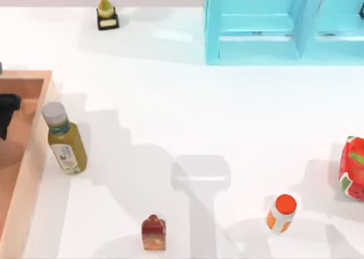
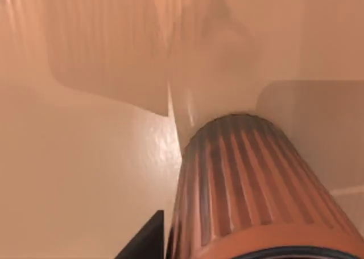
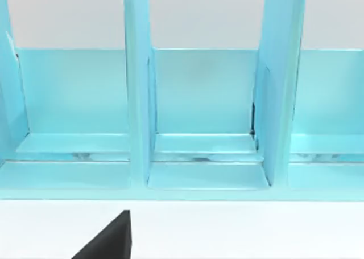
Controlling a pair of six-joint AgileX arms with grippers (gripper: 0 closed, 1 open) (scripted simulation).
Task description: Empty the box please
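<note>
The box (image 1: 31, 156), a shallow salmon-orange bin, lies at the table's left edge, cut off by the top view's border. My left gripper (image 1: 8, 108) reaches down inside it. In the left wrist view a ribbed orange-brown cylinder (image 2: 250, 190) lies on the box floor (image 2: 79, 179), very close to the camera, with a black part of my left gripper (image 2: 145, 243) right beside it. A black corner of my right gripper (image 3: 108, 240) hangs above the white table, facing the turquoise shelf (image 3: 199, 99).
An olive bottle with a grey cap (image 1: 65, 139) stands just outside the box's right wall. A small red-brown bottle (image 1: 153, 233), an orange-capped bottle (image 1: 281, 213) and a red carton (image 1: 353, 169) stand along the front. A trophy (image 1: 106, 9) and the turquoise shelf (image 1: 284, 23) are at the back.
</note>
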